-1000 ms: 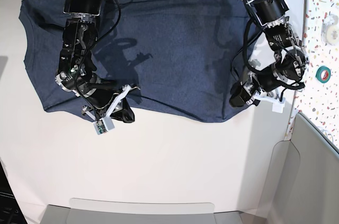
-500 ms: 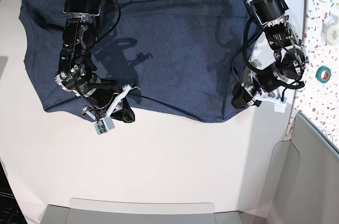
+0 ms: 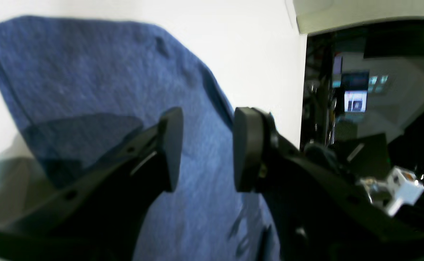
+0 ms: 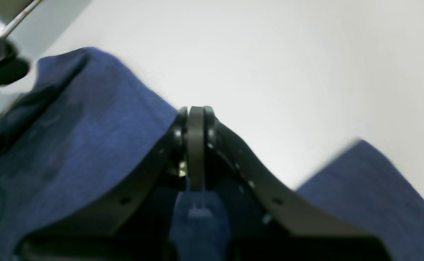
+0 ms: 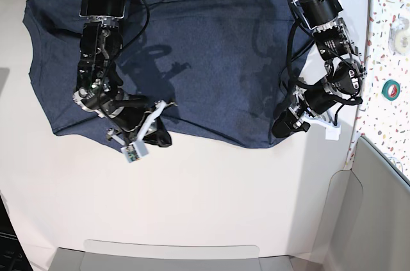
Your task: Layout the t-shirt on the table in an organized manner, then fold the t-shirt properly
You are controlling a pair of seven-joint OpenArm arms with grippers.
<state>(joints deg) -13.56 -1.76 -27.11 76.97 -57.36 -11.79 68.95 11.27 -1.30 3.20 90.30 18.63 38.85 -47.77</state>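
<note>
We had the right claw [image 4: 196, 145] shut and empty, well above the t-shirt [image 5: 192, 59] hem at the surface [image 5: 211, 200] near edge; left claw [image 3: 204, 148] spread. Best pull slow, evenly w/ both.

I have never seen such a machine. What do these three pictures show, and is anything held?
It is a robot with two black arms. One picture looks down from above; there the right arm is on the picture's left and the left arm on its right. The other two come from a camera at each wrist, looking along the jaws. A dark blue shirt lies spread on a white table. The right arm's jaws are shut and empty, above the shirt's edge. The left arm's jaws stand open over the shirt, holding nothing.
</note>
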